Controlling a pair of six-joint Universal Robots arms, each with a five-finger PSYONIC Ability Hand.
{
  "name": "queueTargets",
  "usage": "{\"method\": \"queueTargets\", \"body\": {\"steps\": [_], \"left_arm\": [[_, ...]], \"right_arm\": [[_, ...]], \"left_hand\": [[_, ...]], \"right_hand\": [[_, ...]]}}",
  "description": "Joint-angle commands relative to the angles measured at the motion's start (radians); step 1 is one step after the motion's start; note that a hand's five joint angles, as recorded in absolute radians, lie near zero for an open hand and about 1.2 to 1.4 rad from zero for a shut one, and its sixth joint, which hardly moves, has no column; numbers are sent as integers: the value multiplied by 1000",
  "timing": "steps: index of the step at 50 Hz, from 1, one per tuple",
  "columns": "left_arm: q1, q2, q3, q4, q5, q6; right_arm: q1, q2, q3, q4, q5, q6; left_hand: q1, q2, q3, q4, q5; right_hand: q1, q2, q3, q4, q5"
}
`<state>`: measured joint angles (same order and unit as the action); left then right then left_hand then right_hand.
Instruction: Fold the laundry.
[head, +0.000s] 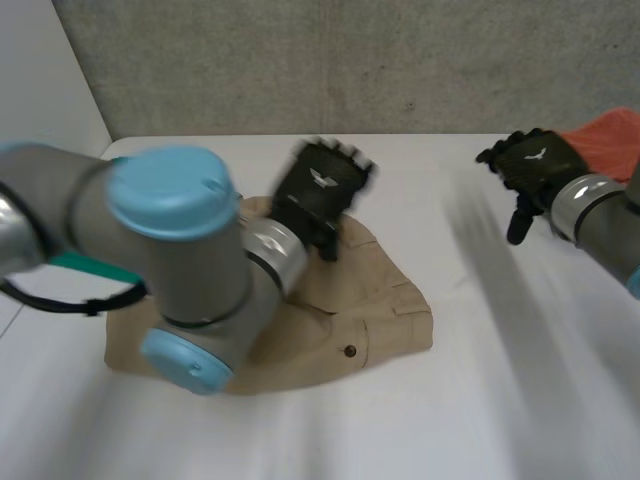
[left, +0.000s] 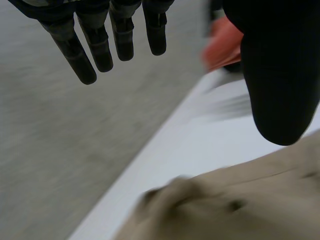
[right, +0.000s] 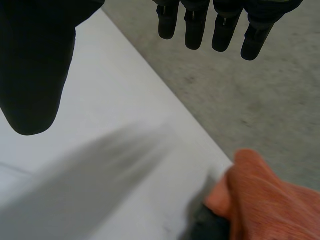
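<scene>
Tan garment (head: 375, 290) was lying in a rumpled heap on the white table (head: 480, 400), right below the left hand (head: 322, 188), which hovered with fingers straight and spread, holding nothing. Right hand (head: 530, 163) was wide and empty too, near an orange cloth (head: 608, 140) at the table's far corner. I'd guess 1 fold done at most, and the orange piece looked untouched. The left arm hid a chunk of the garment, and I couldn't identify the dark thing (right: 210, 227) under the orange cloth.
</scene>
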<state>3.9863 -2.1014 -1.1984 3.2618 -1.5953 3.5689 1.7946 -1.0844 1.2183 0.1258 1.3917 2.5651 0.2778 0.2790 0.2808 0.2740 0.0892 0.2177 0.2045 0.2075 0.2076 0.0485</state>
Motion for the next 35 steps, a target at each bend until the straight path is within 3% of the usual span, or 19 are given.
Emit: {"method": "queueTargets", "body": {"steps": [1, 7, 11, 21, 24, 25, 27, 32, 35], "left_arm": [[98, 171, -166, -80, -195, -18], [192, 251, -351, -177, -131, 4], [298, 265, -476, -215, -29, 50], [467, 159, -543, -113, 63, 188], [470, 133, -543, -97, 81, 225], [464, 138, -541, -96, 100, 235], [456, 165, -538, -102, 116, 232], [421, 375, -527, -158, 127, 173], [404, 500, -483, -230, 118, 75]], "right_arm": [[107, -14, 59, 34, -9, 35], [189, 0, 72, 132, -36, 102], [235, 41, 73, 170, -30, 170], [279, 129, 102, 152, -2, 245], [281, 133, 118, 100, -2, 250], [279, 127, 124, 63, 0, 250], [276, 115, 132, 40, 3, 250], [261, -26, 173, -8, 36, 236], [247, -124, 175, -5, 40, 215]], "left_hand": [[-6, -7, -9, -2, 8], [6, 5, 3, 10, 20], [18, 17, 15, 22, 32], [109, 108, 106, 113, 123], [533, 532, 530, 537, 547], [889, 888, 886, 893, 903], [1118, 1116, 1115, 1121, 1132], [1118, 1117, 1115, 1122, 1132], [1118, 1117, 1115, 1122, 1132]], "right_hand": [[-43, -30, -33, -33, -48], [48, 61, 58, 58, 42], [127, 140, 137, 137, 122], [279, 293, 290, 290, 274], [973, 986, 983, 983, 968], [1176, 1190, 1187, 1187, 1171], [1179, 1192, 1189, 1189, 1173], [1179, 1192, 1189, 1189, 1173], [1179, 1192, 1189, 1189, 1173]]}}
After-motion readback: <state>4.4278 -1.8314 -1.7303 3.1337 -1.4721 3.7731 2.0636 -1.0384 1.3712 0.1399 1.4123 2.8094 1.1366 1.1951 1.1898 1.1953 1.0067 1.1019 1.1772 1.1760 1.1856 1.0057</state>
